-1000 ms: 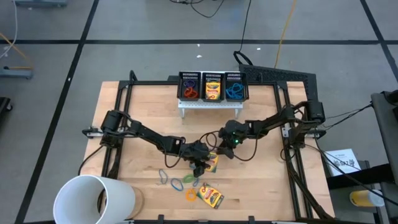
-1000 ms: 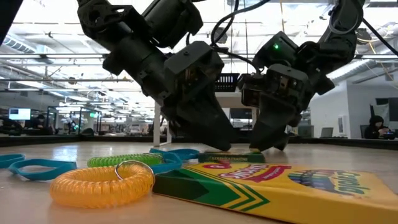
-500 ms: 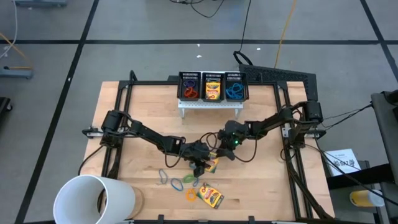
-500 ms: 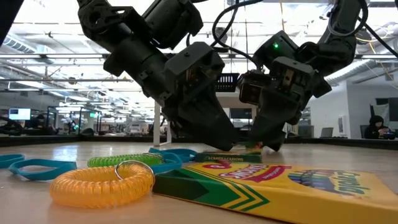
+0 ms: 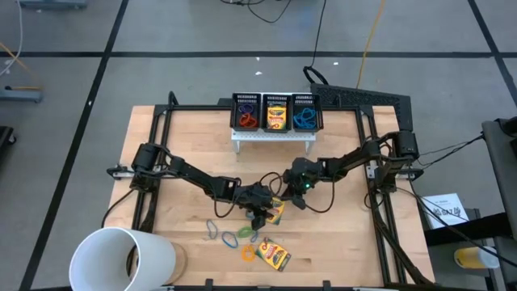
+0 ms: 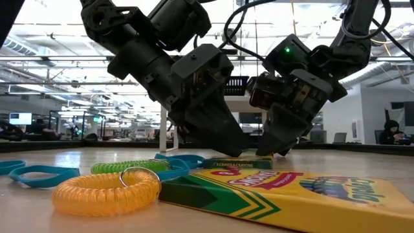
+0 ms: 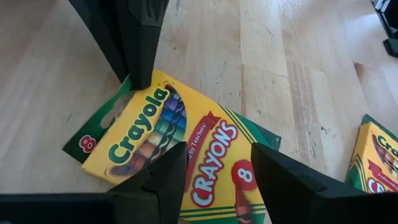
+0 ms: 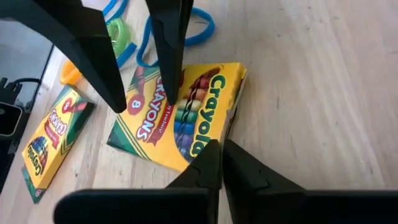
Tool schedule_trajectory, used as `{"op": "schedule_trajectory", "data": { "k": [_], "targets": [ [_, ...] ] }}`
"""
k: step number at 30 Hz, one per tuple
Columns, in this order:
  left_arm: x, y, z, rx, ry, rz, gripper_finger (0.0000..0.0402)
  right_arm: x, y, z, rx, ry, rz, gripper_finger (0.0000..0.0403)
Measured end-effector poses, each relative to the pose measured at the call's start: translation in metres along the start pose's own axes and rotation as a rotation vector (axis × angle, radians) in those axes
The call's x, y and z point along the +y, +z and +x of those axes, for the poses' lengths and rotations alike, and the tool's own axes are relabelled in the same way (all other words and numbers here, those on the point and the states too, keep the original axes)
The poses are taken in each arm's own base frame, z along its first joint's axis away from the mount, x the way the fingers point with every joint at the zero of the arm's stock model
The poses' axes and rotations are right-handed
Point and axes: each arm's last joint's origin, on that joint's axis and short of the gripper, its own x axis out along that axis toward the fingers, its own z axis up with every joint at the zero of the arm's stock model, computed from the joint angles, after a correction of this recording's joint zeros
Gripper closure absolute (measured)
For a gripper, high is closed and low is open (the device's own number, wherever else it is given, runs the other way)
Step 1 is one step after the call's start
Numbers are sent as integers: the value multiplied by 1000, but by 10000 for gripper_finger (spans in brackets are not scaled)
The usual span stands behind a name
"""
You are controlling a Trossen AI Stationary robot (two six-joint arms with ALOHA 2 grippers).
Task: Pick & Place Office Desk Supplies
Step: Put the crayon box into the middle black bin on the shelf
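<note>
Crayon box (image 7: 168,155) lies flat mid-table. L gripper (image 7: 214,180) hangs over it w/ jaws part open. R gripper (image 8: 219,163) at box's edge, jaws closed, nothing held. 2nd crayon box (image 5: 273,255) near front edge

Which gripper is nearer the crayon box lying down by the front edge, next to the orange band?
Left. The left gripper hangs over the middle crayon box, just behind the front crayon box. The right gripper, shut, sits farther back, at the middle box's far end.
</note>
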Motion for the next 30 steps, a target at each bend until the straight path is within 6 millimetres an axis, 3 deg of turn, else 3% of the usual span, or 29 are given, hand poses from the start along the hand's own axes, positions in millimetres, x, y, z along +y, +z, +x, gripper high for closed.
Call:
{"op": "schedule_trajectory", "data": {
  "k": [10, 14, 20, 30],
  "targets": [
    [1, 1, 0, -14, 10, 2, 211, 6, 8, -7, -57, -1, -67, 402],
    [-3, 10, -10, -57, -10, 19, 211, 14, 17, -17, -107, -1, -124, 402],
    [-12, 33, -40, -145, -33, 80, 211, 27, 28, -30, -192, -26, -213, 402],
    [-35, 74, -115, -399, -72, 167, 211, 55, 42, -55, -316, -38, -327, 403]
  ]
}}
